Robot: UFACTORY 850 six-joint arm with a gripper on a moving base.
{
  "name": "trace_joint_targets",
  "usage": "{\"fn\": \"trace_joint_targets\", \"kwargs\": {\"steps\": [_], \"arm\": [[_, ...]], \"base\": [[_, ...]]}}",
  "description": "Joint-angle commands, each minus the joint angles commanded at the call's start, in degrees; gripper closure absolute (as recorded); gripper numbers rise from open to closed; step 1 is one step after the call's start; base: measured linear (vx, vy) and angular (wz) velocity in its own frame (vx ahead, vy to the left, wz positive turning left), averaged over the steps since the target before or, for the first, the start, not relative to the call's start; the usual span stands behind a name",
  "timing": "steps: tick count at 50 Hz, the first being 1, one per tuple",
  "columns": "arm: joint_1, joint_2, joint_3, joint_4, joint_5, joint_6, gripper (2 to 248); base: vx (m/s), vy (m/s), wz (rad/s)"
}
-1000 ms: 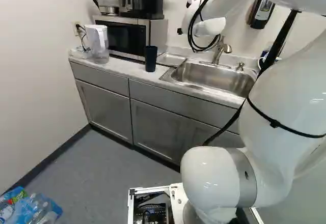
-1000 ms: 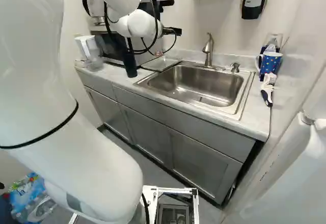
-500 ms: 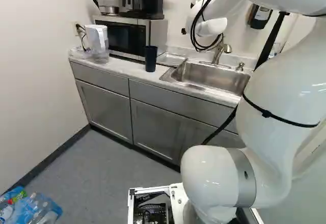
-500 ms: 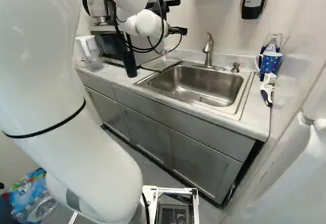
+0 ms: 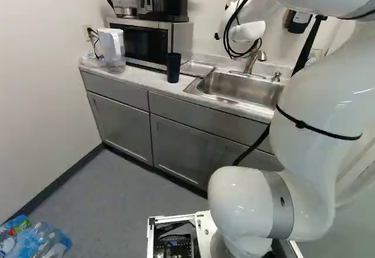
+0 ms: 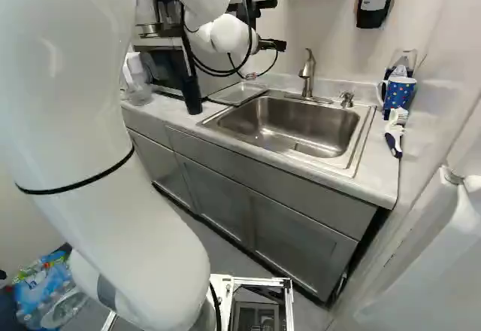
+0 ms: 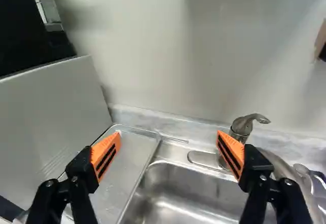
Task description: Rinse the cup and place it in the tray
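Because the tall, dark, tapering cup [image 5: 173, 67] stands upright on the pale worktop [image 5: 137, 79] beside the steel sink [image 6: 308, 114], the wide-open black gripper [image 7: 168, 154] should clasp it gently at mid-height, as it looks light, fairly stiff and probably slippery once wet.

In the left base view, the pincer [image 5: 217, 36] shows as a small black piece at the edge of the white arm [image 5: 310, 111], mostly hidden. Below it and to its left, the dark cup [image 5: 174, 68] stands upright on the tabletop [image 5: 137, 78], with the shallow metal tray [image 5: 195, 69] just beside it. Below the pincer and to its right are the steel sink [image 5: 243, 87] and the faucet [image 5: 252, 62]. Left of the pincer sits the microwave [image 5: 139, 42], bearing a coffee maker [image 5: 165, 1]; farther left stands a pitcher [image 5: 111, 44]. Grey cabinets [image 5: 181, 143] lie well below the pincer.
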Motion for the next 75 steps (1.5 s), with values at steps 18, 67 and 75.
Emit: {"fn": "trace_joint_targets", "kwargs": {"steps": [18,67,75], "arm": [[-1.87,-1.57,-1.65,0.00,0.00,0.00,3],[-5.49,-6.86,-7.37,0.00,-3.33,0.00,3],[-5.95,-7.82,-8.44,0.00,-4.17,0.00,3]], "base": [[0.000,0.000,0.000],[0.000,0.000,0.000],[0.000,0.000,0.000]]}}
